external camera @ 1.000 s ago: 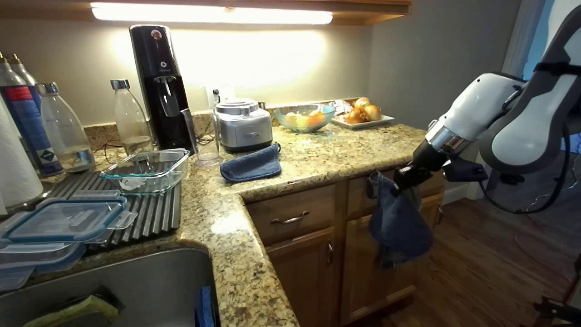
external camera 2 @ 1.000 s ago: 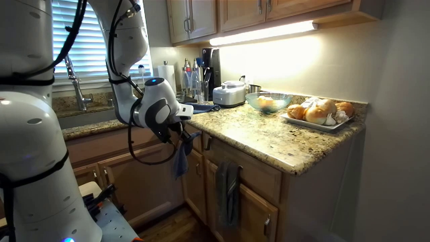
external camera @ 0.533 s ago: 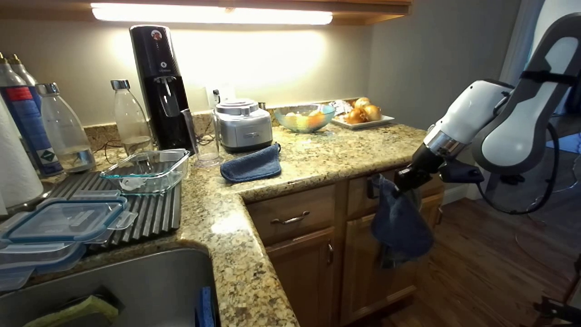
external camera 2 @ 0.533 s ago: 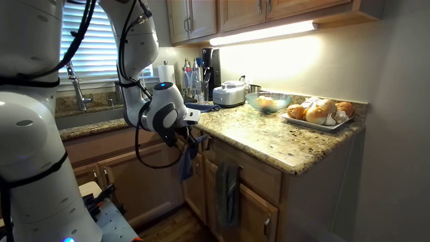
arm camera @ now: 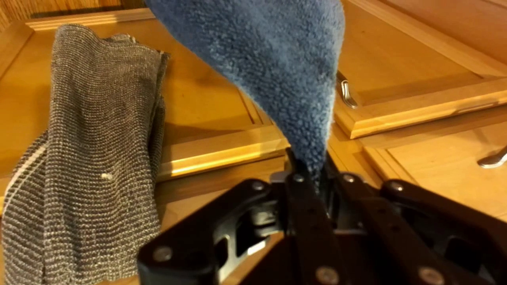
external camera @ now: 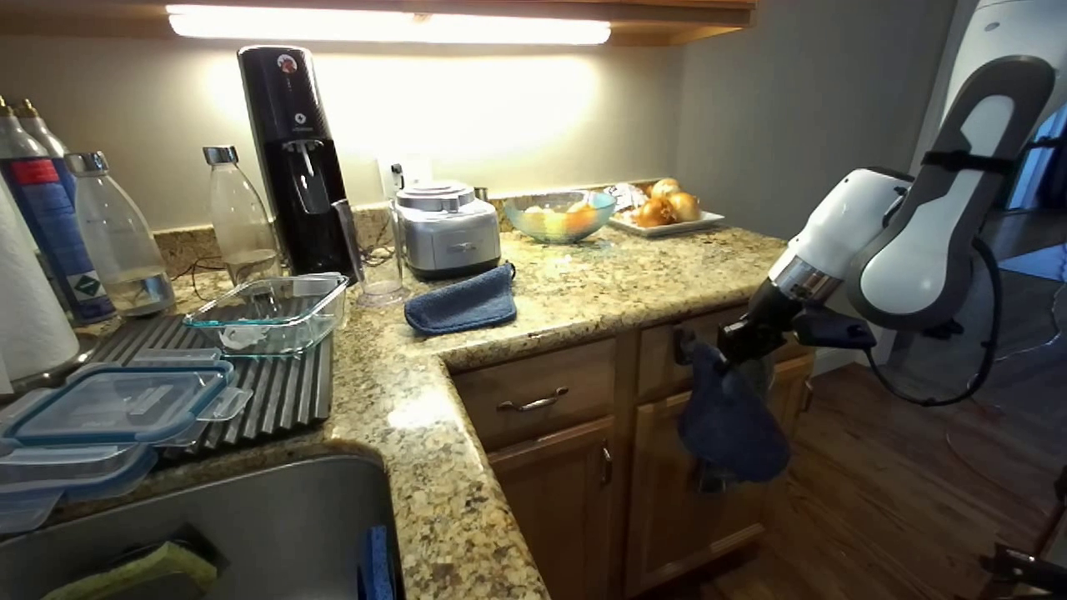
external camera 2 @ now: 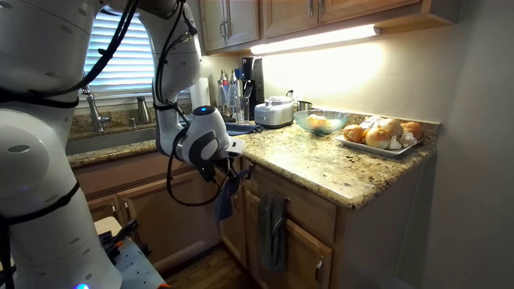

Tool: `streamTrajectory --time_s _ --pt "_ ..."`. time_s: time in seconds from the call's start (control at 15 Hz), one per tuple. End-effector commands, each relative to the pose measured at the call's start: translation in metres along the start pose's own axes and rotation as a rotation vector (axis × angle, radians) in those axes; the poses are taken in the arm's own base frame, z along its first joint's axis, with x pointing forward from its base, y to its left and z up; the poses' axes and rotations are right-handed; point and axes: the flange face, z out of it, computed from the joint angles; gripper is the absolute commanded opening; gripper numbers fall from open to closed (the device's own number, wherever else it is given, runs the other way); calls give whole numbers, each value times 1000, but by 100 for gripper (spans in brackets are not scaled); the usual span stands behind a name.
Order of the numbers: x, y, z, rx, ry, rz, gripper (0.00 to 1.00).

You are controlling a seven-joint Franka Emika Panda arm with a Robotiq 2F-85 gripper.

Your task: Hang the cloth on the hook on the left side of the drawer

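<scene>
The tool (arm camera: 311, 170) pinches the blue cloth (external camera: 733, 429), its jaws narrow around the bunched fabric, the rest drooping below the front edge of the worktop (external camera 2: 305, 160). A tip of the cloth comes up to the dark hook (external camera 2: 249, 171) at the left side of the drawer (external camera 2: 309, 204) — whether it has caught there, I cannot tell. A grey towel (external camera 2: 273, 233) hangs down the same drawer's front. On top, by the worktop's inner corner, lies a folded blue fabric piece (external camera: 461, 302), a silver appliance (external camera: 450, 237) just behind. Toward the back edge stands a glass bowl (external camera 2: 321, 124) and, near the back corner, a plate (external camera 2: 371, 150) of onions (external camera 2: 377, 137).
</scene>
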Motion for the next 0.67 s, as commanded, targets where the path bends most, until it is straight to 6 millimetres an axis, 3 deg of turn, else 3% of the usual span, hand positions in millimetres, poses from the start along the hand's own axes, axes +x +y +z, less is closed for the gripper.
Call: streamTrajectory --time_s 0.0,0.6 --pt "1 6 11 14 -17 25 3" --pt "3 13 25 24 -33 55 4"
